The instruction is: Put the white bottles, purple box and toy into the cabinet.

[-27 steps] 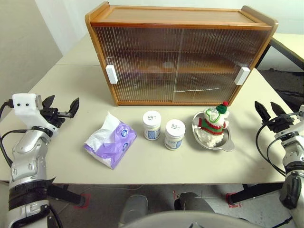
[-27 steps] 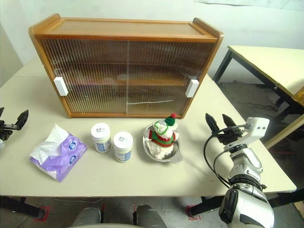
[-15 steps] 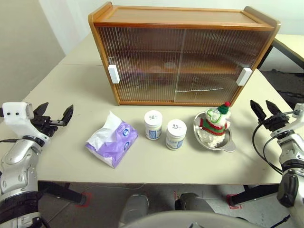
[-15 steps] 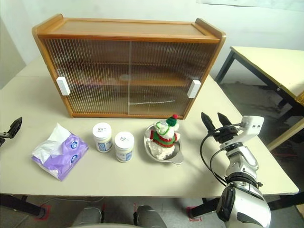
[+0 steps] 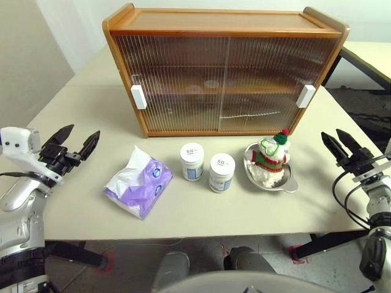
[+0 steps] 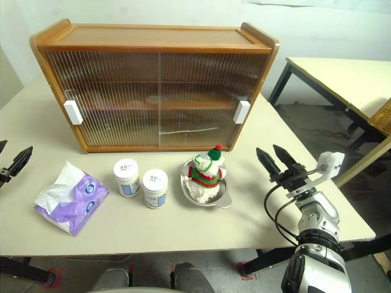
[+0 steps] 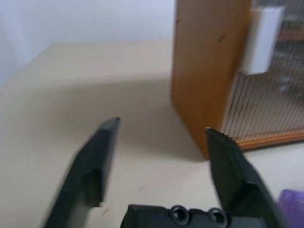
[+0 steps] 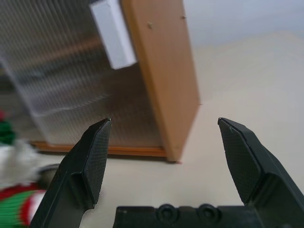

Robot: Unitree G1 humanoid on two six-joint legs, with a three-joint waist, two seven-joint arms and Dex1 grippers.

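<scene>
I'm holding both grippers spread and empty — left gripper, right gripper — having drawn the left one slightly inward since a moment ago. Between them are lying the soft purple-and-white tissue box, two white plastic bottles and the striped-sweater plush toy in its round metal dish. Beyond, the ribbed-door wooden cabinet is sitting shut — doors first, I reckon.

I seem to stand in a bare test room, not a home: plain white walls, my beige table, a second such table on black legs, red floor marks.
</scene>
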